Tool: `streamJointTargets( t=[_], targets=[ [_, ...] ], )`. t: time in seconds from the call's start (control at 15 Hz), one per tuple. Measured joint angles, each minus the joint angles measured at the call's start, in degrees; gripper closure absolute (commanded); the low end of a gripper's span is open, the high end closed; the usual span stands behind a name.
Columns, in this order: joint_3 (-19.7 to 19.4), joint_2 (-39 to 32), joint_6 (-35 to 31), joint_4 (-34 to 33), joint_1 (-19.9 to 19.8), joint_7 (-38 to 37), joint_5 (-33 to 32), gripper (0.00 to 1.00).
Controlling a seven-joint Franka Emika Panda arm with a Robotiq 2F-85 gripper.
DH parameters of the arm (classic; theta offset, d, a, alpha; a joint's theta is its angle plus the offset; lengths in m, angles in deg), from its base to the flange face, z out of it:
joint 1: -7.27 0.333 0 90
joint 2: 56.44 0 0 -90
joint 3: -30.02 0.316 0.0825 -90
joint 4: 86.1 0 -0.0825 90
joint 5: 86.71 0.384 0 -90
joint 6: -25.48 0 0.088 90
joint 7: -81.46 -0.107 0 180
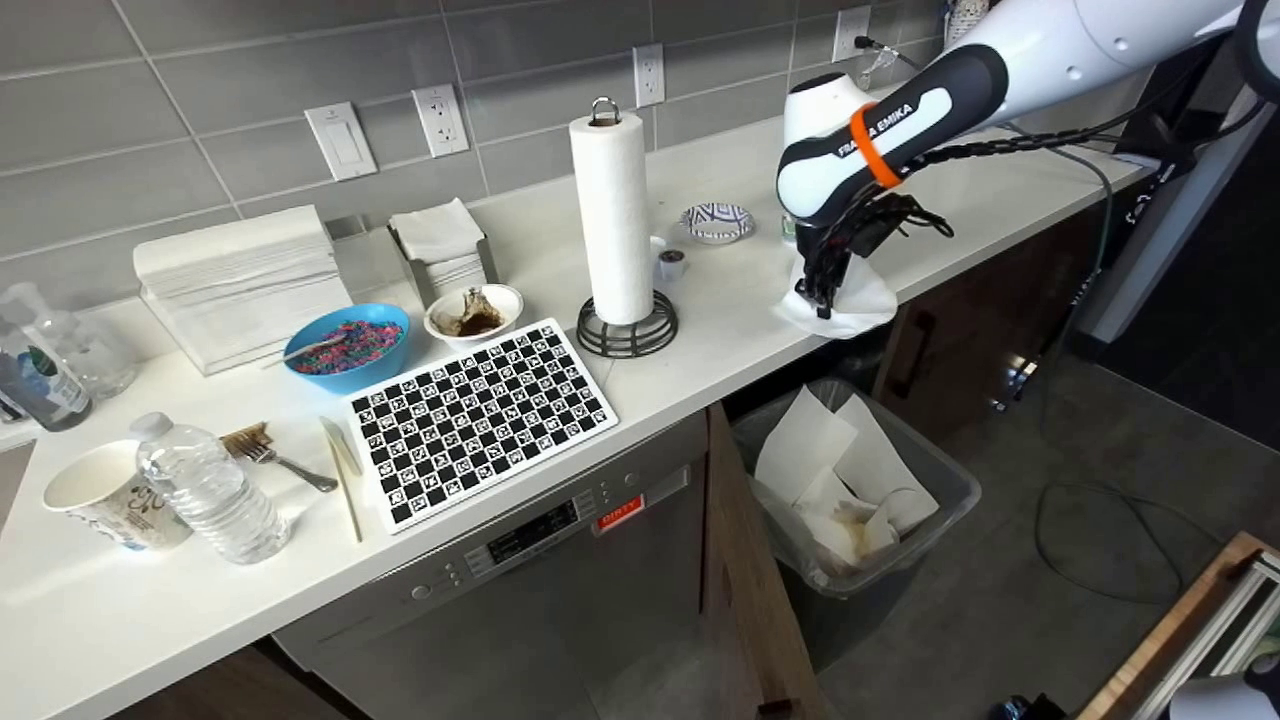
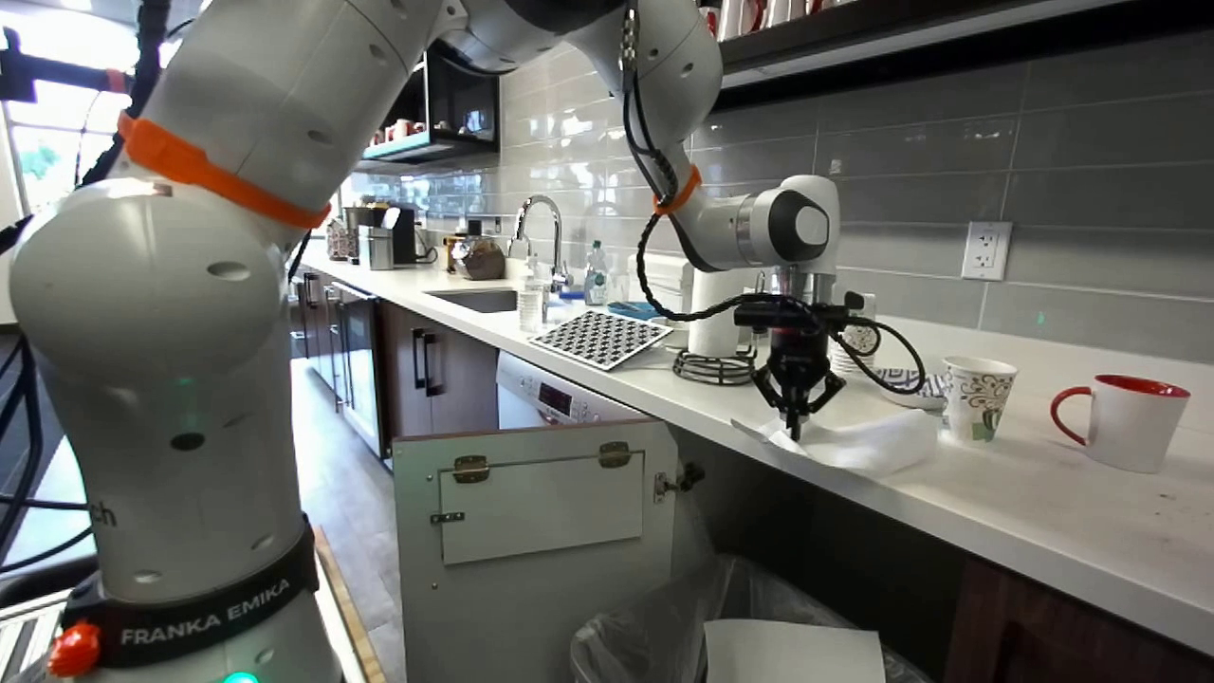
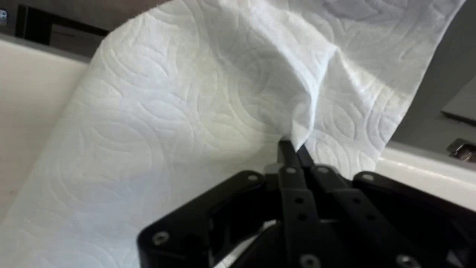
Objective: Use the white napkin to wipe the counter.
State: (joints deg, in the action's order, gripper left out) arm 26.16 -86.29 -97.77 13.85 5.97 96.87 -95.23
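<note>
The gripper (image 3: 295,147) is pinching a fold of the napkin (image 3: 178,123), presumably so that the remainder is serving as a wiping face. Beneath the gripper, the napkin is lying on the surface (image 2: 1034,489) and overhanging its front edge, probably for wiping there.

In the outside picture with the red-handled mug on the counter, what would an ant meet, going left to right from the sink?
Leaving out what overlaps: sink, black-and-white mat, paper towel roll, white napkin, paper cup, red-handled mug.
</note>
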Motion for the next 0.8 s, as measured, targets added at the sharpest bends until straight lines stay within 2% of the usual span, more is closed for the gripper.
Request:
streamJointTargets(
  t=[0.47,0.8],
  targets=[
    [1.02,3.65,12.72,5.25,-1.39,6.10,-0.05,1.00],
    [1.15,7.02,12.52,5.92,-1.80,6.48,-0.04,1.00]
  ],
)
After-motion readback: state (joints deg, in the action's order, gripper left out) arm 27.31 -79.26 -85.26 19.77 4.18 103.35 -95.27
